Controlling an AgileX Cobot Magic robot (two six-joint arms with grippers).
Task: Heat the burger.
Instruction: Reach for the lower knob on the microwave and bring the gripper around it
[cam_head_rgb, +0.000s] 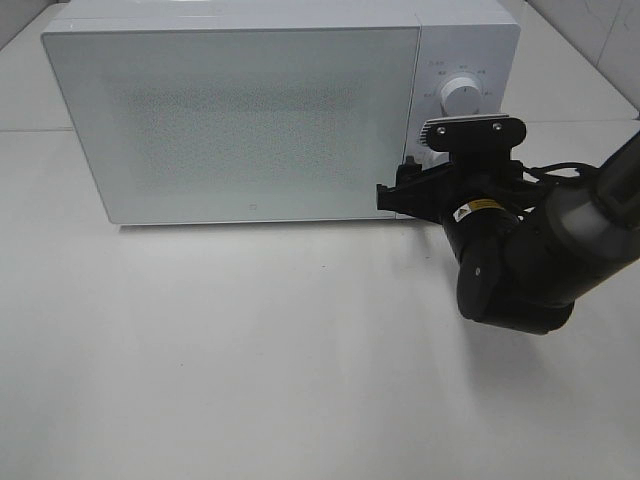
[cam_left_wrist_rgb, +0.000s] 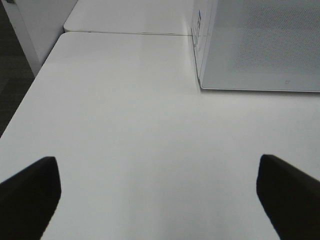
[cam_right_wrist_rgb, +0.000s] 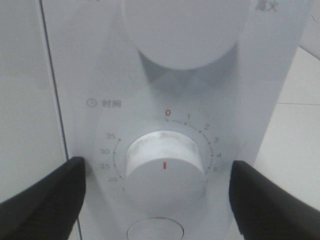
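The right gripper (cam_right_wrist_rgb: 157, 167) stands against the control panel of the white microwave (cam_head_rgb: 250, 110), its jaws spread wide on either side of the timer dial (cam_right_wrist_rgb: 165, 165) with a clear gap on both sides and nothing held. The left gripper (cam_left_wrist_rgb: 157, 187) hangs over the bare white table (cam_left_wrist_rgb: 125, 125), fully open and empty. The microwave door (cam_head_rgb: 240, 120) is closed (its frosted panel hides the inside), and the burger shows in no view, so its place cannot be told.
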